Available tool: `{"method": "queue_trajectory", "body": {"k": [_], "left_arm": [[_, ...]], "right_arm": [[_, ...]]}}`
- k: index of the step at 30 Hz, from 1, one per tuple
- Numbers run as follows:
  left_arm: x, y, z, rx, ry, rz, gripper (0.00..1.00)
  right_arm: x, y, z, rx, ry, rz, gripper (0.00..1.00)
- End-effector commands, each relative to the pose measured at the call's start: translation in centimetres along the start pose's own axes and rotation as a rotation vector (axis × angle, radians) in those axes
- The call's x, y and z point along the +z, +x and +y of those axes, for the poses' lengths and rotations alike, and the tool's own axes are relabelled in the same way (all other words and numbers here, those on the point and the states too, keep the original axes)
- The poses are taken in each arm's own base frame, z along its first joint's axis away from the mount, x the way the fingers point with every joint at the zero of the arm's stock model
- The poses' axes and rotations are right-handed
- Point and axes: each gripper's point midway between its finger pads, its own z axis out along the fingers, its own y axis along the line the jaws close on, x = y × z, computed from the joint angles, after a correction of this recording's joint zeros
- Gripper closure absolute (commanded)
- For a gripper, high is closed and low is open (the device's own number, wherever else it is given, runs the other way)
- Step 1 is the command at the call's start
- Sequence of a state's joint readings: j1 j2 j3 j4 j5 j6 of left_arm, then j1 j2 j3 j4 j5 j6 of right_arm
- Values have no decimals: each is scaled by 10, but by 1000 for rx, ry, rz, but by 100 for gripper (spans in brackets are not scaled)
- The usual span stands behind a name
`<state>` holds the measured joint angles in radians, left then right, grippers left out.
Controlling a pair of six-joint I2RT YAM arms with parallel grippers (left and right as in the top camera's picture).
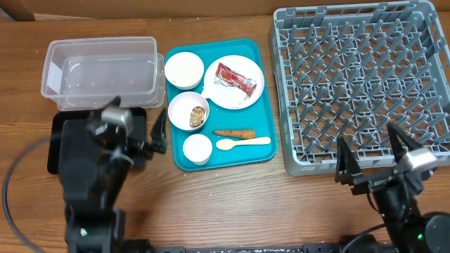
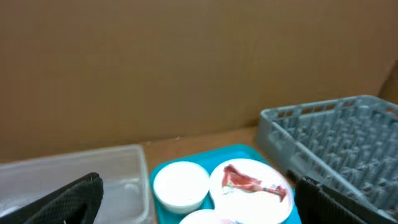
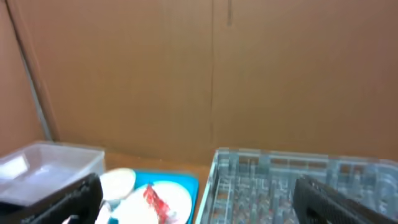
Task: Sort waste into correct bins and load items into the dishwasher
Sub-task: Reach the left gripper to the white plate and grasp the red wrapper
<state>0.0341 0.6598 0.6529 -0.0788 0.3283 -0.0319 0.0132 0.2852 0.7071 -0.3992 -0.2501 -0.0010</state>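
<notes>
Wrapper (image 1: 235,77) on plate (image 1: 242,100) (L gripper (image 2: 196,184) & R gripper (image 1: 365,137) wide apart, empty)

black left arm (image 1: 84,183), grey wrist block (image 1: 116,116), black right arm (image 1: 404,204), black tool fingers (image 1: 344,161)

You're looking at a teal tray (image 1: 246,156) on a brown wood-grain table (image 1: 211,211). On it are a white plate (image 1: 225,98), a red-and-white wrapper (image 1: 236,77), white bowls (image 1: 184,70) (one shows a speckled brown lump (image 1: 198,114)), a pale yellow spoon (image 1: 242,143) and an orange-brown stick (image 1: 234,132). Your rack (image 1: 358,84) is grey lattice, the tub (image 1: 102,67) clear, and the bin (image 1: 53,144) black.
</notes>
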Motion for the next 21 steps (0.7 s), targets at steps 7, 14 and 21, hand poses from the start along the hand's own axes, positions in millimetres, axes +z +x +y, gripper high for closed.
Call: {"method": "queue_trajectory", "body": {"k": [7,14,21], "left_arm": [[61,-33,-16,-120,203,295,0],[80,-60,-26,-79,244,395,0],[84,-49,-29,-144,255,454,0]], "right_arm": [[25,-27,5,48,-49,251,0],[34,-32,21,120,-145,403,0],[34,-32,32,139,-215,406,0]]}}
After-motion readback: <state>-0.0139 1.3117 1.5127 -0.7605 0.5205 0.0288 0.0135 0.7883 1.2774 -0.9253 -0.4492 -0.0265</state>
